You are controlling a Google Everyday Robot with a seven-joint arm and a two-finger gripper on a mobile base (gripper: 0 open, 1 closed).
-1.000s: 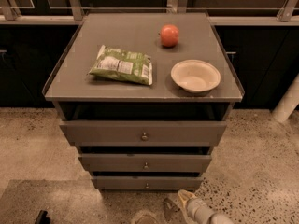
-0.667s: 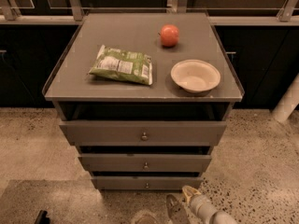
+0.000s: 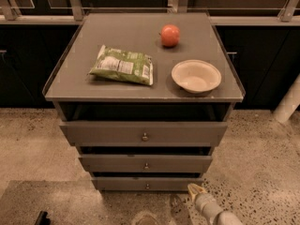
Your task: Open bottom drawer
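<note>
The bottom drawer (image 3: 140,183) is the slimmest grey front of three, low on the cabinet, with a small round metal knob (image 3: 147,186) at its centre. It looks shut or nearly so. My gripper (image 3: 196,190) comes up from the lower right edge of the camera view. Its pale tip sits at the bottom drawer's lower right corner, to the right of the knob. It holds nothing that I can see.
Above are the mid drawer (image 3: 145,163) and the tall top drawer (image 3: 144,133). On the cabinet top lie a green snack bag (image 3: 123,65), a red apple (image 3: 170,35) and a white bowl (image 3: 196,76). Speckled floor surrounds the cabinet; a white post (image 3: 289,100) stands at right.
My gripper has moved slightly right and up toward the bottom drawer's right end. The drawers have not moved.
</note>
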